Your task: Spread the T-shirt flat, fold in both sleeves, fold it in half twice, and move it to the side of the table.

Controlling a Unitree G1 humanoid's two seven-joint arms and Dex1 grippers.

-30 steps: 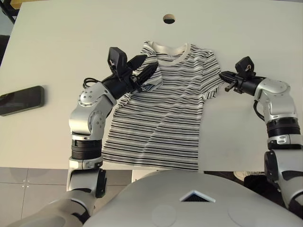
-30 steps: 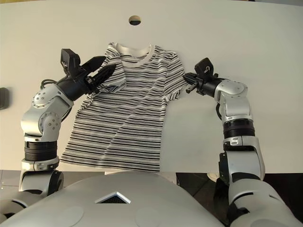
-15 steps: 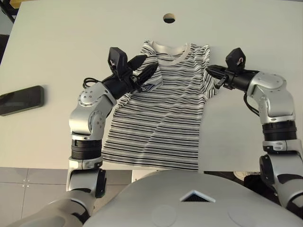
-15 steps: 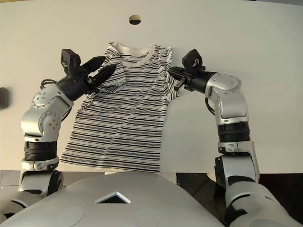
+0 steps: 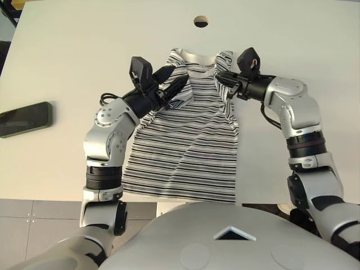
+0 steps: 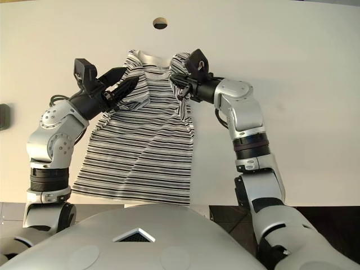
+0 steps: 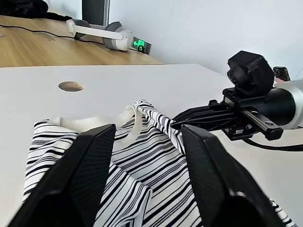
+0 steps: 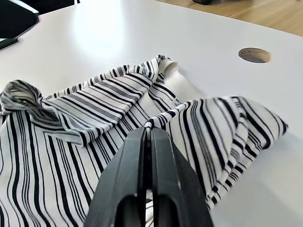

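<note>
A black-and-white striped T-shirt (image 5: 185,146) lies on the white table (image 5: 292,45), collar away from me. Its left sleeve (image 5: 175,104) is folded in over the body. My left gripper (image 5: 175,79) hovers open just above that left shoulder, its fingers (image 7: 94,165) spread with only the cloth lying below them. My right gripper (image 5: 220,77) is shut on the right sleeve's edge (image 8: 163,118), held lifted and folded inward near the collar (image 5: 198,58). In the right wrist view the closed fingertips (image 8: 150,137) pinch a ridge of striped fabric.
A dark phone (image 5: 25,118) lies at the table's left edge. A round cable hole (image 5: 200,22) sits beyond the collar. The table's front edge runs just under the shirt's hem (image 5: 177,194). Bare table lies right of the shirt.
My right gripper has swung left from beside the shirt, carrying the right sleeve over the body toward the collar. The left arm has stayed put.
</note>
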